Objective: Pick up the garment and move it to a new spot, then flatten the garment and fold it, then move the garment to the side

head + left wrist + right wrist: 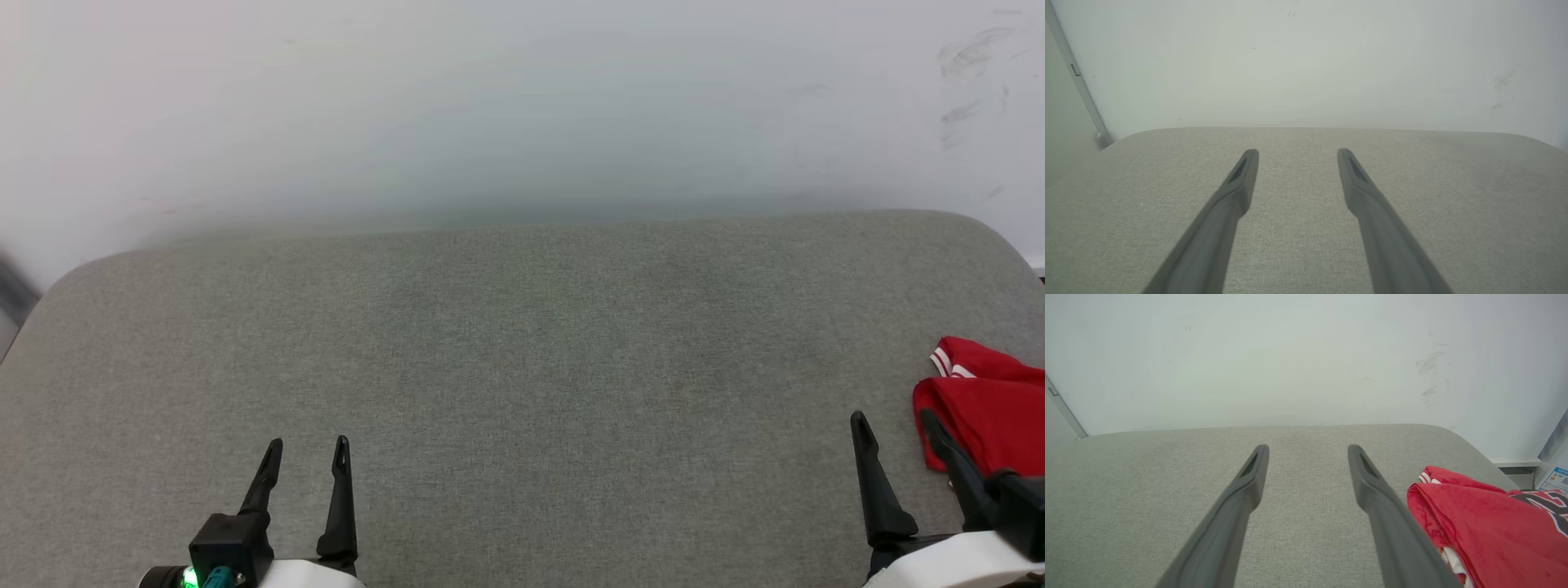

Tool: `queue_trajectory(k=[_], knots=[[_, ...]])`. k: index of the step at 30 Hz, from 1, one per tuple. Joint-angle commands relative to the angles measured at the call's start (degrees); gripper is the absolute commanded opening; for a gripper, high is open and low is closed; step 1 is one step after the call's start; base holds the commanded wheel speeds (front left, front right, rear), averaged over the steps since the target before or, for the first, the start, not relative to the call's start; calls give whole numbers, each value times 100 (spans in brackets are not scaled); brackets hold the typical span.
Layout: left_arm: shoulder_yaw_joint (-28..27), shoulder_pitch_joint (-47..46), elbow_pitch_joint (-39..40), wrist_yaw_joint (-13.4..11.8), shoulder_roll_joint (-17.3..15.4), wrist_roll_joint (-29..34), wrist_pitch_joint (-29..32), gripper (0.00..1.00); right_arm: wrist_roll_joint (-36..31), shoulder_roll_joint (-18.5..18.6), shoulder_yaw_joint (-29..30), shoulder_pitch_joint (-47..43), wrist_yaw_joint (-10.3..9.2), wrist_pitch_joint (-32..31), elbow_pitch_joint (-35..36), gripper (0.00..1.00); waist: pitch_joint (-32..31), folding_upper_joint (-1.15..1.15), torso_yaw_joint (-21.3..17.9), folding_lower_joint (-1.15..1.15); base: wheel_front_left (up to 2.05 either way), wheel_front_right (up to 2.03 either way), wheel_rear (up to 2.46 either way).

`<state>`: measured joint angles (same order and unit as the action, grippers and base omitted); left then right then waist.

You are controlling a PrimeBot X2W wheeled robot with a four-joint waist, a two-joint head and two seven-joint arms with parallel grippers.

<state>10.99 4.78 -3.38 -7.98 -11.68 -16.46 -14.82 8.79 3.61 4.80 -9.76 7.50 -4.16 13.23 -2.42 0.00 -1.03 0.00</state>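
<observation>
You had the garment (992, 408) lying folded at the right edge of the table (522, 343), a red bundle with a bit of red-and-white striped trim showing at its far end. In the right wrist view the garment (1486, 522) sat just beside the right-hand finger, with part of a black, white-outlined print visible on its right side.

Your right gripper (891, 416) hung at the near right, its fingers spread apart and holding nothing; one finger overlapped the cloth in the head view, and whether it touched was not clear. Your left gripper (309, 443) sat at the near left, well apart from the garment, fingers likewise spread and empty over bare fabric.

The table was covered in grey woven cloth, with rounded far corners. Behind it stood a pale wall (522, 98) with dark scuff marks (967, 57) toward the upper right. A small blue-and-white label (1555, 479) showed past the table's right corner.
</observation>
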Motion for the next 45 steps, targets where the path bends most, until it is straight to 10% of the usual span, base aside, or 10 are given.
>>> queue_trajectory(k=[1,21,22,45], knots=[[16,36,-14,22,20,-11,-27,100,-4,-27,-4,-61,-2,-21,39,100,2,0,6,0,0,0,0],[-6,-87,-116,68,61,-18,-46,100,-20,-76,-3,-79,-2,-82,156,100,24,0,74,0,0,0,0],[-2,-33,-117,48,54,-21,-5,0,-20,-49,-7,-5,1,-88,107,0,24,0,74,1,0,0,0],[-392,-288,-465,444,254,-2093,516,0,2279,16,-58,417,0,-53,-730,0,63,0,79,1,0,0,0]])
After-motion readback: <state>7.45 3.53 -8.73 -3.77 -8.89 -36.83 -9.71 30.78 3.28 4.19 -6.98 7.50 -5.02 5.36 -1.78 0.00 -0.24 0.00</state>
